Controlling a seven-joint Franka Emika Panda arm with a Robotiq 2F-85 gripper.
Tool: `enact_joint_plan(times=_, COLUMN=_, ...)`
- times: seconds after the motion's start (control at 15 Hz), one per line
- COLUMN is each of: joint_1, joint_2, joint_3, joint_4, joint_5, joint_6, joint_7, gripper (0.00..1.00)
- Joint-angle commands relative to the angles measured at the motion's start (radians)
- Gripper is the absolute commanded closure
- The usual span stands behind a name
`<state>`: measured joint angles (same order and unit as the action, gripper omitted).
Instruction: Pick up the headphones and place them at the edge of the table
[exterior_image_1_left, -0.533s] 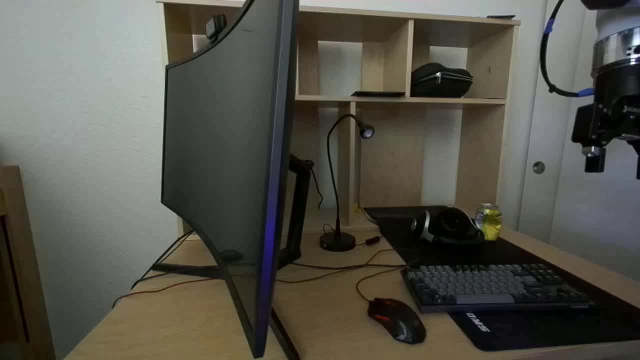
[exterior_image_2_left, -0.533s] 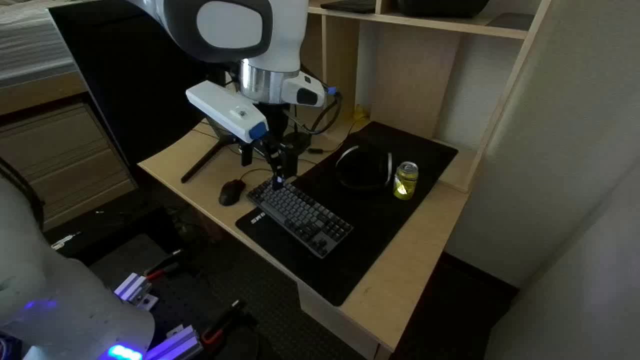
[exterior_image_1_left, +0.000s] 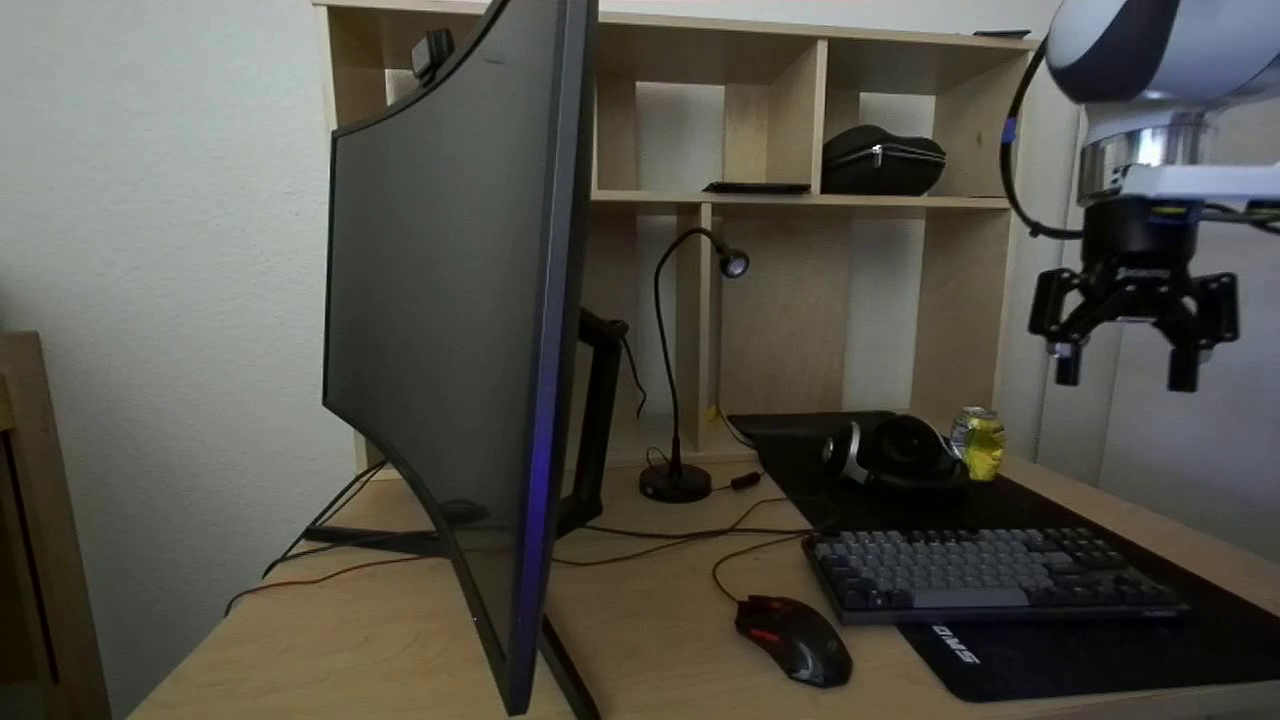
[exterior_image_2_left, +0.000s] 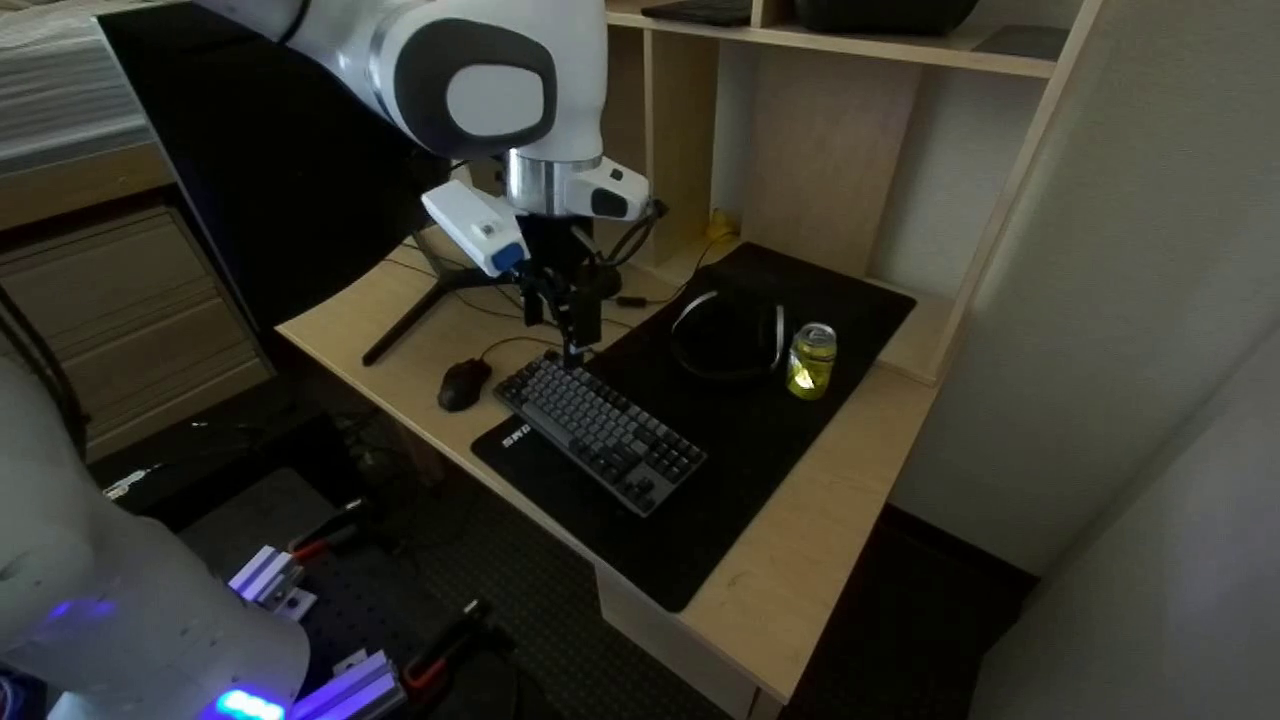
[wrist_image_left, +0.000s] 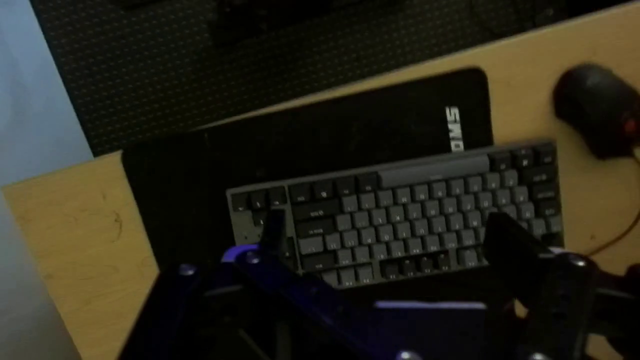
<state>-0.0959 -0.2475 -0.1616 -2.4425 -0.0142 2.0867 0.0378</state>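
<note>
The black headphones (exterior_image_1_left: 905, 452) lie on the black desk mat with their silver trim showing. They also show in an exterior view (exterior_image_2_left: 730, 338), left of a yellow can. The table (exterior_image_2_left: 822, 520) is the pale wood desk; its front edge and corner show in the wrist view (wrist_image_left: 95, 250). My gripper (exterior_image_1_left: 1125, 372) is open and empty, well above the desk and apart from the headphones. In an exterior view my gripper (exterior_image_2_left: 555, 338) appears left of the headphones. In the wrist view my gripper's (wrist_image_left: 387, 222) fingers are spread over the keyboard; the headphones are out of view there.
The keyboard (exterior_image_1_left: 990, 575) lies on the mat (exterior_image_2_left: 745, 480). The mouse (exterior_image_1_left: 793, 640) is beside it. The can (exterior_image_1_left: 978, 443) stands close to the headphones. A large monitor (exterior_image_1_left: 450, 300), a lamp (exterior_image_1_left: 675, 483) and the shelf hutch (exterior_image_1_left: 785, 300) stand on the desk.
My gripper has moved left and slightly down in an exterior view, now fully in frame, and a little right, closer to the headphones, in an exterior view. It stays open; the headphones have not moved.
</note>
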Motion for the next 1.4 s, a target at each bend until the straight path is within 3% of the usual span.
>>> enact_joint_plan(times=0.0, joint_1=0.002, joint_2=0.254, joint_3=0.044, joint_4=0.170, joint_5=0.089, joint_6=0.149, joint_7=0.180, gripper=0.00)
enact_joint_plan(times=0.13, joint_1=-0.002, joint_2=0.355, joint_3=0.047, joint_4=0.287, joint_5=0.115, joint_6=0.155, joint_7=0.280, gripper=0.00)
enact_joint_plan(times=0.2, joint_1=0.003, joint_2=0.244, joint_3=0.048, joint_4=0.159, joint_5=0.085, joint_6=0.166, joint_7=0.216, gripper=0.00)
enact_joint_plan(times=0.4, joint_1=0.005, joint_2=0.352, joint_3=0.044, joint_4=0.272, joint_5=0.101, joint_6=0.166, joint_7=0.271, gripper=0.00)
enact_joint_plan(times=0.53, joint_1=0.025, joint_2=0.438, joint_3=0.036, joint_4=0.292, joint_5=0.015, joint_6=0.236, joint_7=0.432, gripper=0.00)
enact_joint_plan(times=1.07, joint_1=-0.019, joint_2=0.873, joint_3=-0.059, joint_4=0.722, joint_5=0.157, joint_6=0.379, joint_7=0.695, gripper=0.00)
enact_joint_plan(times=1.13, joint_1=-0.005, joint_2=0.766, joint_3=-0.052, joint_4=0.587, joint_5=0.136, joint_6=0.373, joint_7=0.643, gripper=0.00)
enact_joint_plan(times=1.33, joint_1=-0.015, joint_2=0.866, joint_3=-0.065, joint_4=0.703, joint_5=0.144, joint_6=0.378, joint_7=0.683, gripper=0.00)
